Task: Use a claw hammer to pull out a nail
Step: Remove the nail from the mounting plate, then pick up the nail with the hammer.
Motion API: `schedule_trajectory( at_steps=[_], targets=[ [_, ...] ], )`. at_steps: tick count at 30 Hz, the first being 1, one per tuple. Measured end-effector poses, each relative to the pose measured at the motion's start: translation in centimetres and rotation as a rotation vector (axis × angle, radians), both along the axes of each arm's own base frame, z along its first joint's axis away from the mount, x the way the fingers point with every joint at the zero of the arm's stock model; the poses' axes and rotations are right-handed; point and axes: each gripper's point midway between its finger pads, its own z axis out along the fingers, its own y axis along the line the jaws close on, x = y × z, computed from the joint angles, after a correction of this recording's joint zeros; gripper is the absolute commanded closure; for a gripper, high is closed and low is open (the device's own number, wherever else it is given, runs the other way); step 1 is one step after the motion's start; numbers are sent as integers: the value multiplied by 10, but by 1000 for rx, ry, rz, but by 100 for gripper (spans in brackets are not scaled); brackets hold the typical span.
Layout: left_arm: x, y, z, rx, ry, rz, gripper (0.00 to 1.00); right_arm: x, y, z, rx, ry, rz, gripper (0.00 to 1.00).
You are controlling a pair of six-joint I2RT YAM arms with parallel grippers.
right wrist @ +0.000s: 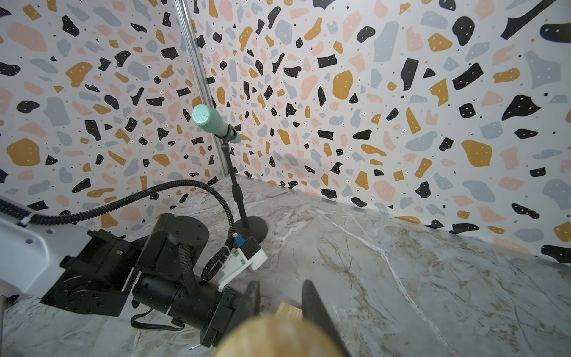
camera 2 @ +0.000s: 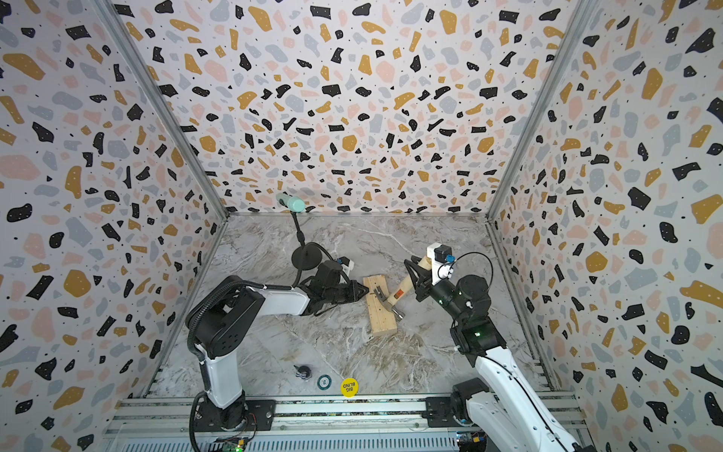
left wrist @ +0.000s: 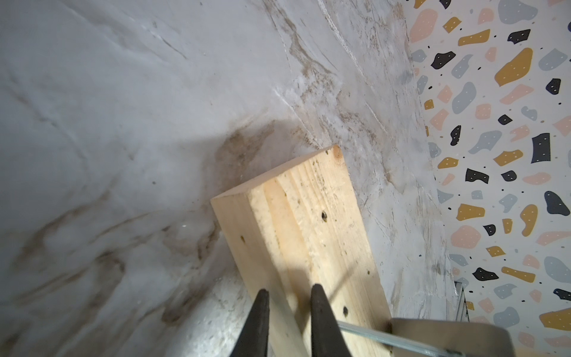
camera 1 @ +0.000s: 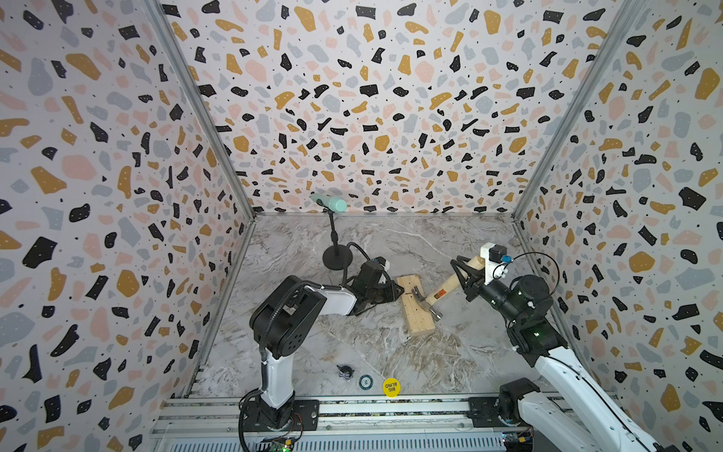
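Note:
The claw hammer (camera 1: 440,293) slants down to the left, its steel head (camera 2: 393,309) held above the pale wood block (camera 1: 416,313). My right gripper (camera 1: 467,270) is shut on the raised wooden handle, which shows as a blur (right wrist: 278,337) in the right wrist view. My left gripper (camera 1: 397,291) reaches the block's left edge. Its fingertips (left wrist: 262,296) stand a little apart on the block's top (left wrist: 309,216), with nothing between them. A thin grey pin, the nail (left wrist: 386,335), slants up off the block to the blurred hammer head (left wrist: 448,338).
A mint microphone (camera 1: 330,203) stands on a black stand (camera 1: 337,258) behind the left arm. Near the front rail lie a yellow disc (camera 1: 391,387), a green chip (camera 1: 365,382) and a small dark object (camera 1: 346,371). Patterned walls close in three sides.

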Motion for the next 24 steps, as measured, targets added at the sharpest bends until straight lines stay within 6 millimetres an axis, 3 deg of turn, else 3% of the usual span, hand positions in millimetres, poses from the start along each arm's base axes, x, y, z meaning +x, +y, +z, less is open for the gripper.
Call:
schedule_trajectory(
  at_steps=[10, 24],
  targets=[
    [-2, 2, 0, 9, 11, -1, 75, -2, -1, 7, -31, 30, 0, 100],
    [-12, 8, 0, 67, 43, -27, 69, 0, 1, 47, -21, -4, 4, 100]
  ],
)
